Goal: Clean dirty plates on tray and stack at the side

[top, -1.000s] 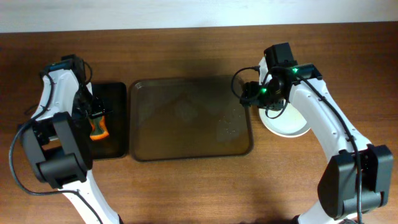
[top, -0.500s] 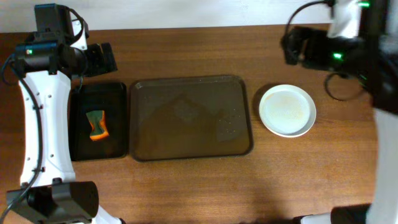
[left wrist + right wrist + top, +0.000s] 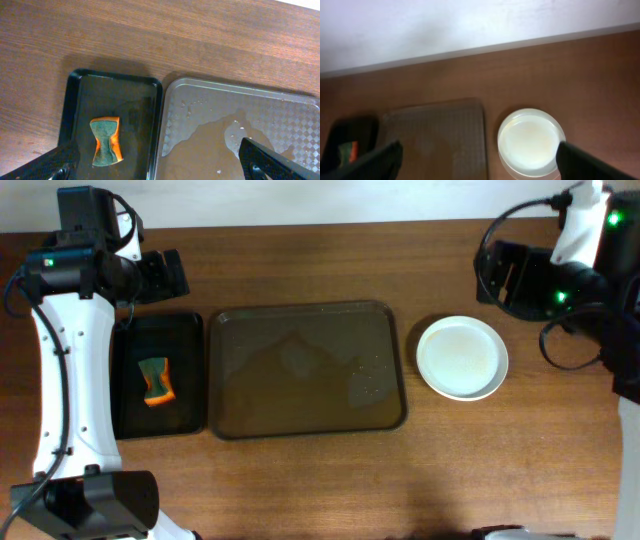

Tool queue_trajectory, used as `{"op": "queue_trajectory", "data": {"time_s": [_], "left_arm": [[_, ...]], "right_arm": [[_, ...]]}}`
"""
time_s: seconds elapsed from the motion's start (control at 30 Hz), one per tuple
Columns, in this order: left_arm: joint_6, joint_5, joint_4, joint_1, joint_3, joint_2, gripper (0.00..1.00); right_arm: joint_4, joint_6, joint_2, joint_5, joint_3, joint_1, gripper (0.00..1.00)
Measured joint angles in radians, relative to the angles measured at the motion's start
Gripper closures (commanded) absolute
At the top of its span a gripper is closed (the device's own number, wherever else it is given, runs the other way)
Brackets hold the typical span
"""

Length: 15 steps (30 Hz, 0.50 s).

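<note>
An orange-and-green sponge (image 3: 155,381) is lying inside a small black tray (image 3: 187,355), which is sitting far left on the wooden tabletop (image 3: 300,480).

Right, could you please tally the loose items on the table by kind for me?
Trays: 2, the large brown tray and the small black tray
Sponge: 1, lying in the small black tray
White plate: 1 showing; whether more lie stacked under it cannot be told
Total: 4
</note>
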Motion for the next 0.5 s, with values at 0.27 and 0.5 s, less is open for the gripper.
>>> {"op": "queue_trajectory", "data": {"time_s": [0.27, 0.5], "left_arm": [[0.000, 0.002, -0.002, 0.000, -0.001, 0.000, 0.00], [0.000, 0.003, 0.001, 0.000, -0.003, 0.000, 0.00]], "right_arm": [[0.750, -0.012, -0.618, 0.019, -1.051, -0.045, 0.01], [1.238, 0.036, -1.135, 0.019, -1.762, -0.045, 0.02]]}}
